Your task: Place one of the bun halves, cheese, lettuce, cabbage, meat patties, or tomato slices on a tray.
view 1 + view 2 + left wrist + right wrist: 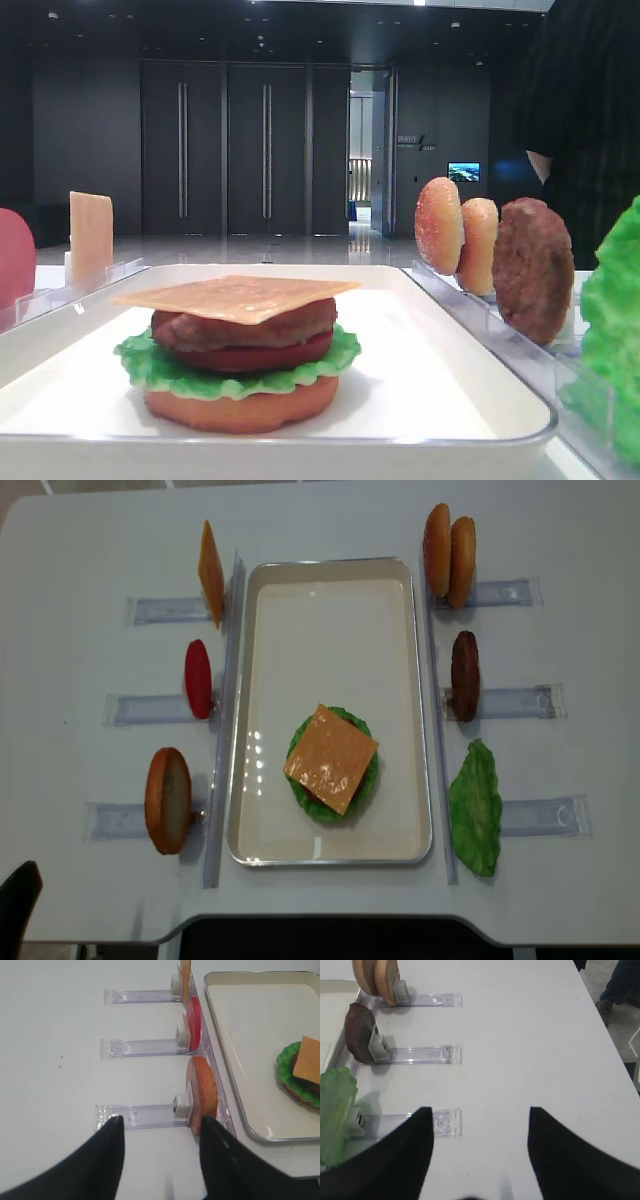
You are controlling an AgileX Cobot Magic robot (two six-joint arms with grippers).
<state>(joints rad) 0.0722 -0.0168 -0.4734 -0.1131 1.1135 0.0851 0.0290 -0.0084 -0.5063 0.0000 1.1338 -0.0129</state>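
On the white tray (330,568) stands a stack: bun base (240,408), lettuce (160,365), tomato, patty (240,328), with a square cheese slice (331,758) on top. Nothing grips the stack. My left gripper (161,1122) is open and empty, high over the table. Its right finger (215,1145) is well away from the upright bun half (202,1091) in a clear holder left of the tray. My right gripper (480,1110) is open over bare table, to the right of the lettuce leaf (335,1110) in its holder.
Clear acrylic holders flank the tray. On the left stand cheese (210,573), a tomato slice (198,678) and a bun half (167,800). Two bun halves (449,555), a patty (465,675) and lettuce (475,805) stand on the right. A person stands at the far right (590,120).
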